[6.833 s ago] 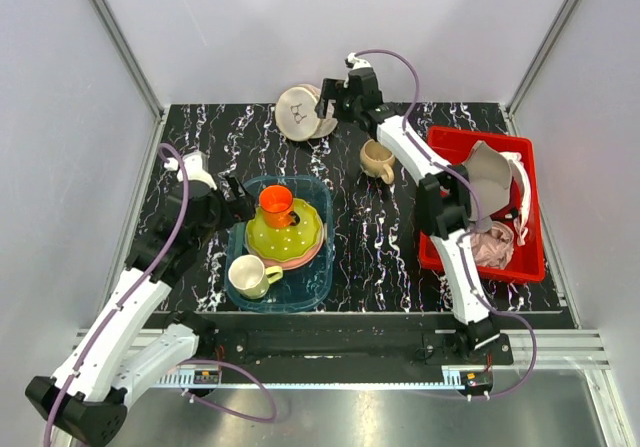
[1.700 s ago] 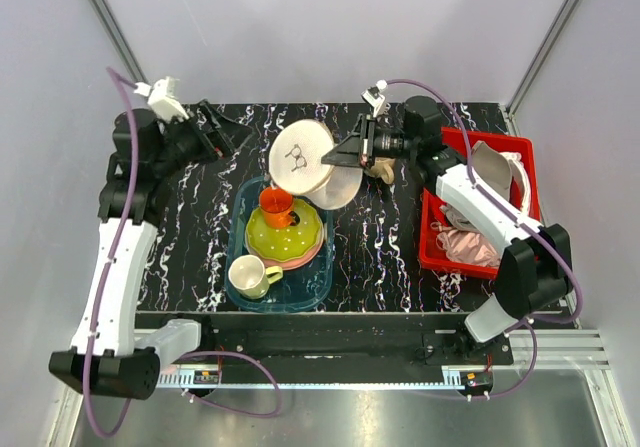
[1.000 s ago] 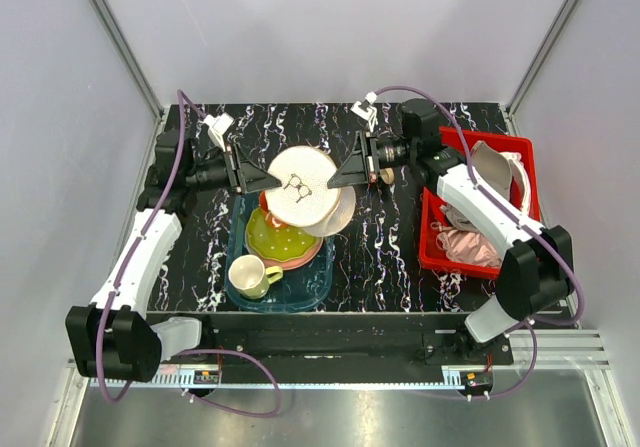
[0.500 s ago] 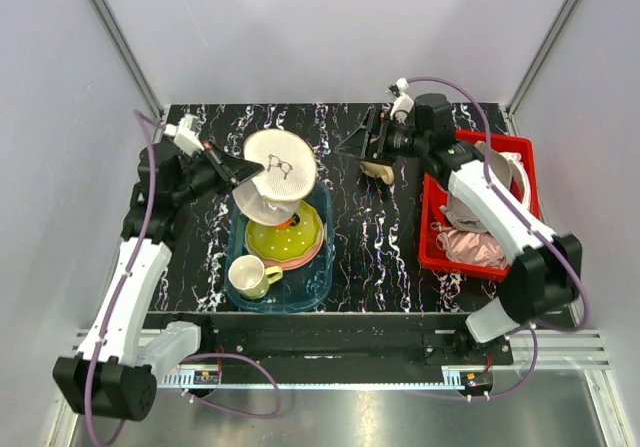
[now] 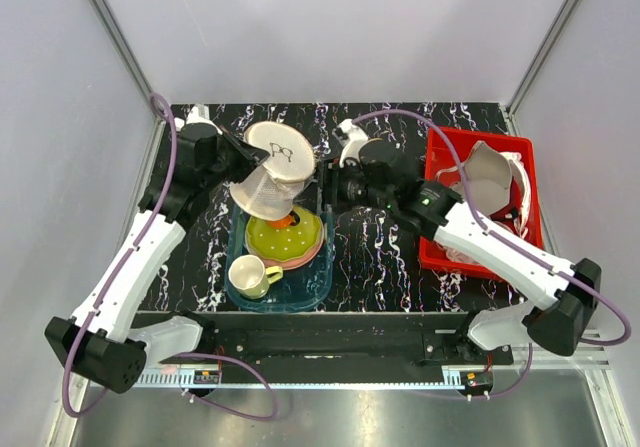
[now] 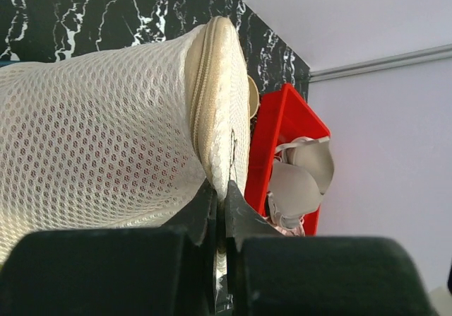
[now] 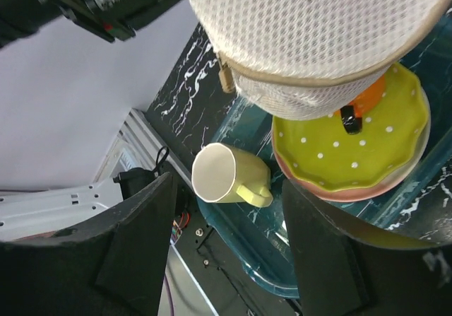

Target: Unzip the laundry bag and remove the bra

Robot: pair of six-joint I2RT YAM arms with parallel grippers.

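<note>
Unzip step in hand, not begun: closed zipper [image 6: 200,97] along laundry bag [image 5: 270,172] seam. Pinching bag rim in clamped left gripper [image 6: 220,201], aloft over green plate [image 7: 353,153] in bin [image 5: 328,262]. Right gripper [image 5: 328,182] spread wide, empty, just beside bag. Bra visible, in red bin. Next: catch zipper pull [image 7: 224,78], drag along seam.

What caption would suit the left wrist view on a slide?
Left pincer shut on the edge of the mesh laundry bag, beside its zipper; behind, a red bin holding a grey-beige bra.
</note>
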